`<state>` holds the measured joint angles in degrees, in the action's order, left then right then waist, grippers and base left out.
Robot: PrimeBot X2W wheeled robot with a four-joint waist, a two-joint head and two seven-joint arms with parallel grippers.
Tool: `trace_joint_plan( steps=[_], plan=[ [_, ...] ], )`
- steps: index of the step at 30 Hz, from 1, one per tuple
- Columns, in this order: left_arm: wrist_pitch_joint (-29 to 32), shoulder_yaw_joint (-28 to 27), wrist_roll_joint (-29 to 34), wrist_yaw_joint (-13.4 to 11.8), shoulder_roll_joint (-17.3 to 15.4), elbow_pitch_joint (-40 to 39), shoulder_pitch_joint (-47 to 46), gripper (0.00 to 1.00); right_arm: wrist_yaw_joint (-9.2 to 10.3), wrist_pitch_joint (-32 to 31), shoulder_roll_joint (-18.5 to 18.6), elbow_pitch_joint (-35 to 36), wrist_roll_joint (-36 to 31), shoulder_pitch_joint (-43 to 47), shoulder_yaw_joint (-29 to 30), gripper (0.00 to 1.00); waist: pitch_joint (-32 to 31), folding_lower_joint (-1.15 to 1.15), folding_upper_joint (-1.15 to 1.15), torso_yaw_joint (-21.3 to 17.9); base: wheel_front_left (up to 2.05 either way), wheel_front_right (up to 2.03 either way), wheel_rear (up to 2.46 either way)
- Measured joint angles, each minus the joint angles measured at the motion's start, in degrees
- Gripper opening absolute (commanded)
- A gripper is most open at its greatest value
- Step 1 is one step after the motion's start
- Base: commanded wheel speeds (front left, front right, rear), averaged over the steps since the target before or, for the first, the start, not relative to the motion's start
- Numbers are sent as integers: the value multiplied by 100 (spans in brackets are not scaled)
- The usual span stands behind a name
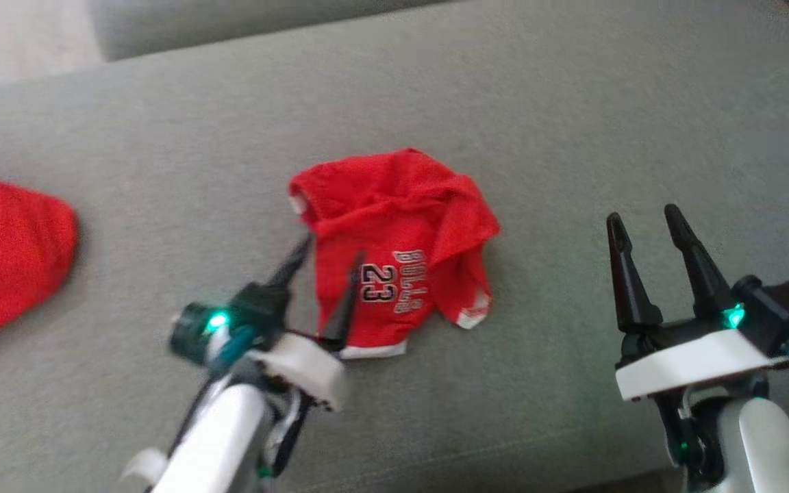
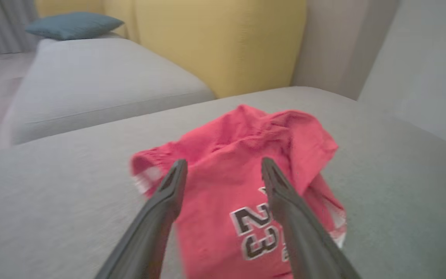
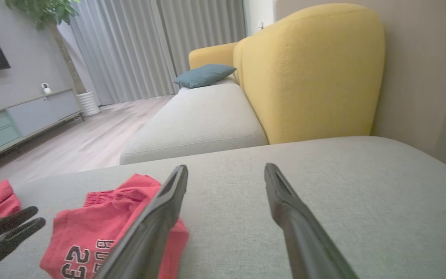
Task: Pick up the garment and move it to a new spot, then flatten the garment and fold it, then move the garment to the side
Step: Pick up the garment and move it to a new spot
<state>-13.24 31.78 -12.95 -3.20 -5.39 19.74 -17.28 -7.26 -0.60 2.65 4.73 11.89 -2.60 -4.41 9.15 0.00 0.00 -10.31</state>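
The garment (image 1: 394, 239) is a red jersey with white trim and "BULLS 23" on it, lying crumpled in the middle of the grey cushion (image 1: 572, 123). My left gripper (image 1: 333, 250) hovers over the jersey's near left part with its fingers spread and nothing between them. In the left wrist view the garment (image 2: 242, 162) lies beyond and under the open left gripper (image 2: 223, 162). My right gripper (image 1: 643, 214) stands open over bare cushion to the right of the jersey, apart from it. The right wrist view shows the garment (image 3: 103, 217) at its lower left, beside the open right gripper (image 3: 227, 167).
A second red cloth (image 1: 4, 260) lies at the cushion's left edge. Beyond the cushion are another grey seat (image 3: 196, 120), a yellow backrest (image 3: 308, 69) and a teal pillow (image 3: 203, 75). Wooden floor (image 3: 91, 139) lies past the seats.
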Motion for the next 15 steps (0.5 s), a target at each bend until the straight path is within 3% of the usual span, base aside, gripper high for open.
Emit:
trace_joint_plan(
  steps=[8, 15],
  plan=[
    [-99, -971, -292, -571, -512, -882, 606, 100, 0, -154, 0, 8, -146, 345, 102, 100, -383, 0, 0, 704, 0, 0, 0],
    [-104, -1266, -386, -642, -836, -1236, 1173, 100, 0, -258, -1, 19, -252, 348, 157, 100, -604, 0, 0, 1029, 0, 0, 0]
  ],
)
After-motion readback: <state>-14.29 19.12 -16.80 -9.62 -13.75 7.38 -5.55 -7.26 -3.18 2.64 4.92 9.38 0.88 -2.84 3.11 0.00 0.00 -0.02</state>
